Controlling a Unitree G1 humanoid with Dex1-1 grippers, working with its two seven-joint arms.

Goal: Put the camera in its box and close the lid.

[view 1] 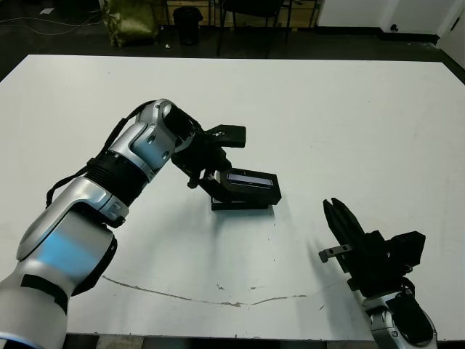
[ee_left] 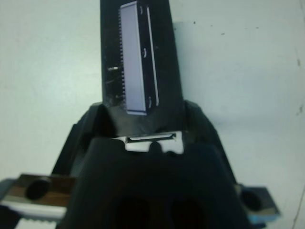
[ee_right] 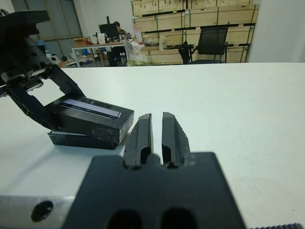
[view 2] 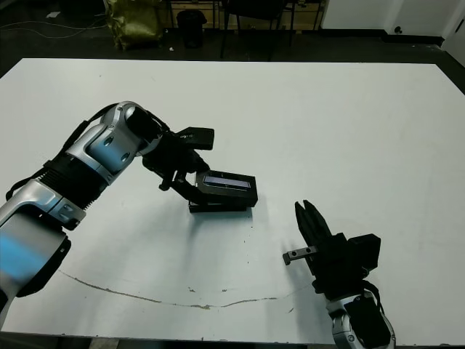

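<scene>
1. Left end effector [view 1: 218, 178] is clamped on the left end of the lid [view 1: 251, 185], fingers either side of it.
2. The lid, pale stripe up, sits tilted on top of the box [view 1: 243, 206], near the middle of the white surface [view 1: 349, 116]. It's not seated flat.
3. Can't see the camera.
4. Right end effector [view 1: 338, 218] hangs at the near right, well apart from the box, fingers slightly apart with nothing between them.

A workshop-like storeroom: stacked wooden crates [ee_right: 190, 21], office chair [ee_right: 209, 45] and cluttered desks [ee_right: 95, 45] behind.
</scene>
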